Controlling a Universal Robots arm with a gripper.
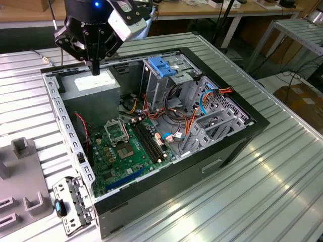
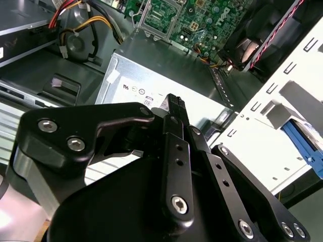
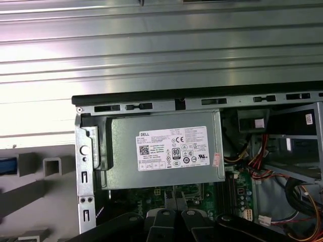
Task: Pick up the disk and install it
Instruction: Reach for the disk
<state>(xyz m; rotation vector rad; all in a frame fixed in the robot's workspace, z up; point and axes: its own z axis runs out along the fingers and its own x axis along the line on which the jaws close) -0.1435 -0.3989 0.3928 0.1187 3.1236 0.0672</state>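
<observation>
the pincer (image 1: pixel 95 68) hangs with its black fingers (image 2: pixel 174 108) pressed together and nothing between them, tip pointing down just above the white sticker (image 3: pixel 171 149) on the grey power-supply box (image 1: pixel 96 88), which sits in a corner of the open computer case (image 1: pixel 176 174). beside the box, deeper in the case, lies the green motherboard (image 1: pixel 121 148), with red, orange and yellow cables running across it toward the exterior view's right. past the cables stands a metal cage with a blue plastic top (image 1: pixel 162 68). the case lies on its side on a ribbed metal tabletop (image 1: pixel 262 196). outside the case wall, at the exterior view's left, a grey holder (image 1: pixel 22 176) with upright posts rests on the tabletop. the disk (image 3: pixel 6 164) seems to lie in that holder, seen by its blue plastic edge in both wrist views, well apart from the pincer; i cannot tell more of how it sits
</observation>
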